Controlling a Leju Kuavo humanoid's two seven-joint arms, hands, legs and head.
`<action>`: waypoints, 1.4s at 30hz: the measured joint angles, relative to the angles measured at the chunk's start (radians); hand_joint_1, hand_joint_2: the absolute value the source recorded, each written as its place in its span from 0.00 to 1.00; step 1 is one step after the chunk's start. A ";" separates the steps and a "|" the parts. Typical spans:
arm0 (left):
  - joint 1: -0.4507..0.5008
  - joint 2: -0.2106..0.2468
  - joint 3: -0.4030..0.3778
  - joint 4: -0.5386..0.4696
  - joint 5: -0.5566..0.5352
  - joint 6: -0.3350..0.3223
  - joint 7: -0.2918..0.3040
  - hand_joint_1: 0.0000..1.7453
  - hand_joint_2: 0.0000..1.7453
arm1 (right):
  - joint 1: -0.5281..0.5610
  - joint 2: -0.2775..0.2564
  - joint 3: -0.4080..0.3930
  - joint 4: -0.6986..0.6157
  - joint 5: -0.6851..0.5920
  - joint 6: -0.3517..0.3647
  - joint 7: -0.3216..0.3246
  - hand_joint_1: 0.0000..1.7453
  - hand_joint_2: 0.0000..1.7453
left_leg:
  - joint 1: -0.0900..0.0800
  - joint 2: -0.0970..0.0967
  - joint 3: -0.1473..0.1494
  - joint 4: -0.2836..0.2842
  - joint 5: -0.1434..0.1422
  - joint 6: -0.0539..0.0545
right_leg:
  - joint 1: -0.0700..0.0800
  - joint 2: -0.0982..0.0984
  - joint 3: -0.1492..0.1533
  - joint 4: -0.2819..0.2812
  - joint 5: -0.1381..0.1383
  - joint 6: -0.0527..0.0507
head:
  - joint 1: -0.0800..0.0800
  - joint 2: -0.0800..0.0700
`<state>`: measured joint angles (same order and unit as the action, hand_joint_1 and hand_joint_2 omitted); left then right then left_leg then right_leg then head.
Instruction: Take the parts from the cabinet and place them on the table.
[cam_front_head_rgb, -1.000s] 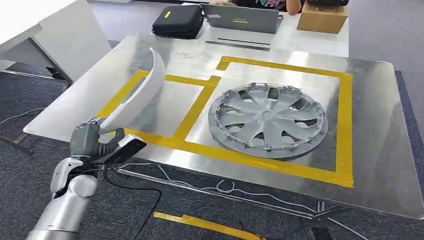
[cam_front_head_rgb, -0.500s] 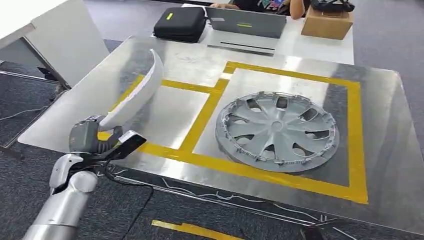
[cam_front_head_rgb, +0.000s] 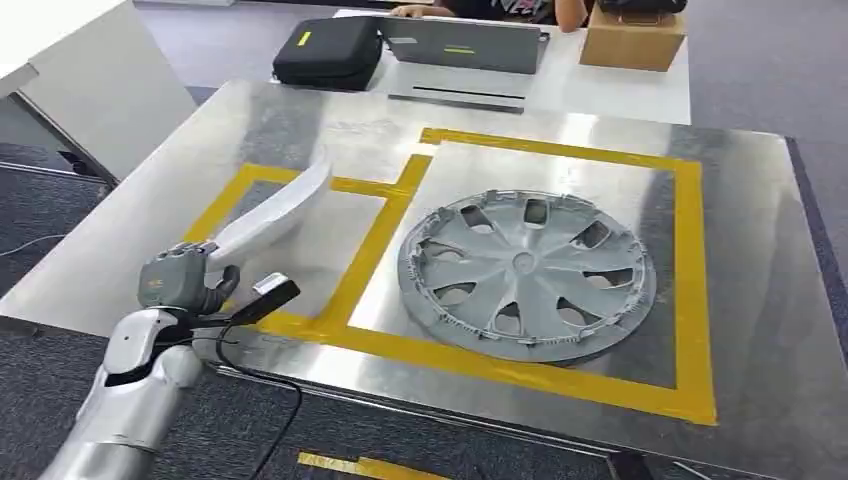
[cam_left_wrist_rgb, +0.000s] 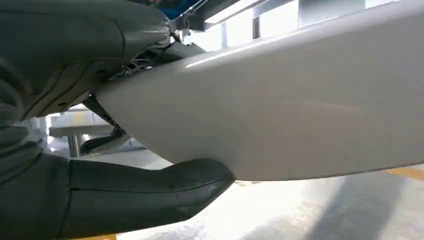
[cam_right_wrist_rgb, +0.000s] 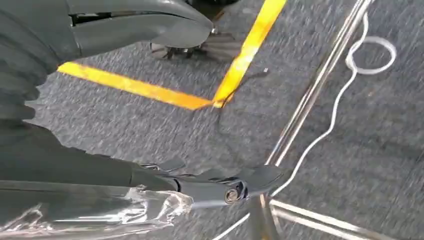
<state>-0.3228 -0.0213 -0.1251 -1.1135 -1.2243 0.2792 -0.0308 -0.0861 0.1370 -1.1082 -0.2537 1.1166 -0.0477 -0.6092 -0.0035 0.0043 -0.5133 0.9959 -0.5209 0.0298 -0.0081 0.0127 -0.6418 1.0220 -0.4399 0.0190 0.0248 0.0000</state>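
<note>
Head view: I see the left hand (cam_front_head_rgb: 185, 280) gripping the near end of the white trim (cam_front_head_rgb: 275, 205), a long curved part slanting up toward 1 o'clock over the smaller yellow-taped box (cam_front_head_rgb: 300, 245) on the table (cam_front_head_rgb: 760, 290). I can't tell whether its far tip touches the metal. On the left wrist view the trim (cam_left_wrist_rgb: 300, 105) covers most of the frame, with the thumb (cam_left_wrist_rgb: 150, 192) pressed under it and the other fingers only partly hidden behind it.

The hubcap (cam_front_head_rgb: 525, 270) lies flat inside the larger taped box, at 3 o'clock from the trim and well apart from it.

On the right wrist view, the right hand (cam_right_wrist_rgb: 165, 105) hangs over the carpet (cam_right_wrist_rgb: 125, 125) with its fingers apart and nothing in them.

The table is bare brushed metal. Beyond it, at 12 o'clock, a white desk (cam_front_head_rgb: 620, 85) carries a black case (cam_front_head_rgb: 325, 50), a laptop (cam_front_head_rgb: 465, 45) and a cardboard box (cam_front_head_rgb: 632, 38); a person behind it is cut off by the frame edge. Yellow floor tape (cam_right_wrist_rgb: 130, 85) and a white cable (cam_right_wrist_rgb: 345, 90) cross the grey carpet.
</note>
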 joint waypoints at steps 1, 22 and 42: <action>-0.015 0.003 -0.004 0.019 -0.021 -0.006 0.017 1.00 1.00 | -0.001 0.000 0.003 0.001 0.002 0.000 0.003 0.00 1.00 | 0.000 0.000 0.003 -0.004 -0.003 0.004 | 0.001 0.000 0.001 0.000 -0.001 -0.002 | -0.001 0.000; -0.192 0.013 -0.072 0.330 -0.254 -0.090 0.187 0.00 0.00 | -0.018 0.007 0.044 0.005 -0.010 0.006 0.020 0.00 0.00 | -0.002 0.000 0.005 -0.010 0.001 -0.034 | -0.001 -0.002 0.004 0.000 0.007 -0.009 | 0.000 0.000; 0.225 -0.009 -0.063 -0.342 0.180 -0.038 -0.142 0.00 0.00 | 0.032 0.007 0.014 0.007 -0.088 -0.010 -0.020 0.00 0.00 | 0.004 0.003 0.020 -0.032 0.015 0.005 | -0.004 -0.007 0.003 0.001 -0.007 0.020 | 0.002 0.000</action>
<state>-0.0980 -0.0301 -0.1881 -1.4556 -1.0441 0.2414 -0.1724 -0.0540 0.1442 -1.0937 -0.2468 1.0284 -0.0572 -0.6291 0.0000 0.0077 -0.4933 0.9635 -0.5054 0.0349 -0.0125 0.0057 -0.6384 1.0228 -0.4472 0.0392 0.0271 0.0000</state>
